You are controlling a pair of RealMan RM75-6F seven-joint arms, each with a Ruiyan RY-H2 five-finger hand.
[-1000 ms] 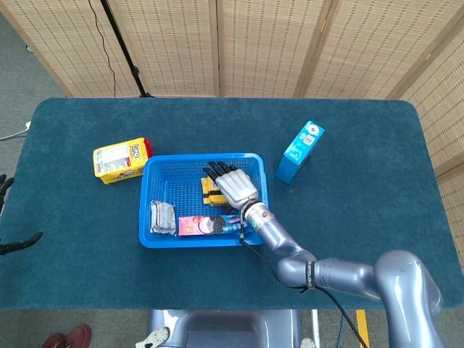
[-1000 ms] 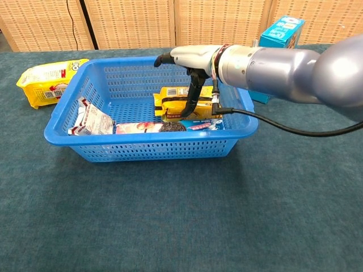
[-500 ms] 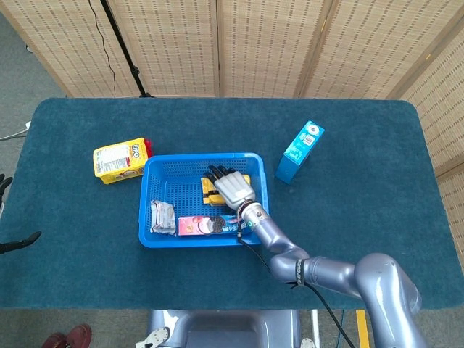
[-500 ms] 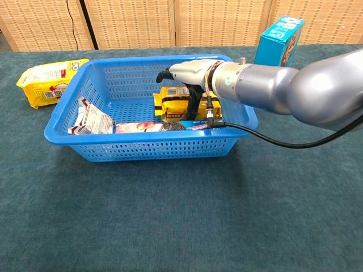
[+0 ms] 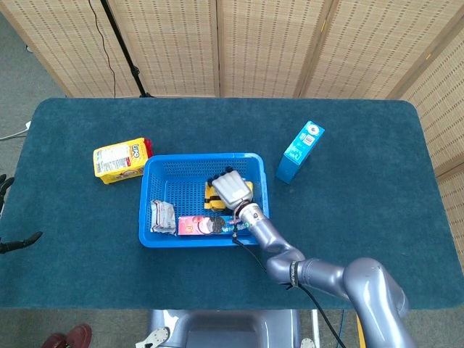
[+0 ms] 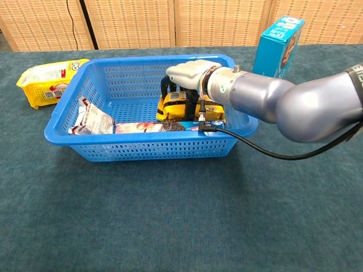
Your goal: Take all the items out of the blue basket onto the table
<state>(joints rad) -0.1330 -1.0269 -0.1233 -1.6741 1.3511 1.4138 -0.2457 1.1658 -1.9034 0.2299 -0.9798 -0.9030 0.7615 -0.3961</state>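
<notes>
A: What is the right hand doing in the blue basket?

B: It is curling its fingers down over the yellow packet, which is lying in the right half of the basket, centre of the chest view. The fingers are closing around the packet's top edge, so I am reading it as a grip, though how firm it is I cannot tell.

A: How should the lift go?

B: Straight up until the packet is clearing the rim, then over to the bare table toward the right of the frame. The cable trailing from the wrist is hanging over the near wall; best to keep it from dragging the basket.

A: Which way is the packet lying?

B: Its long axis is running left to right across the chest view, roughly parallel to the basket's near wall, and it is tilting up on edge under the hand.

A: Anything else still inside?

B: The pink cookie pack along the near wall and a silver wrapper at lower left.

A: The left hand?

B: Just showing at the left edge of the head view.
</notes>
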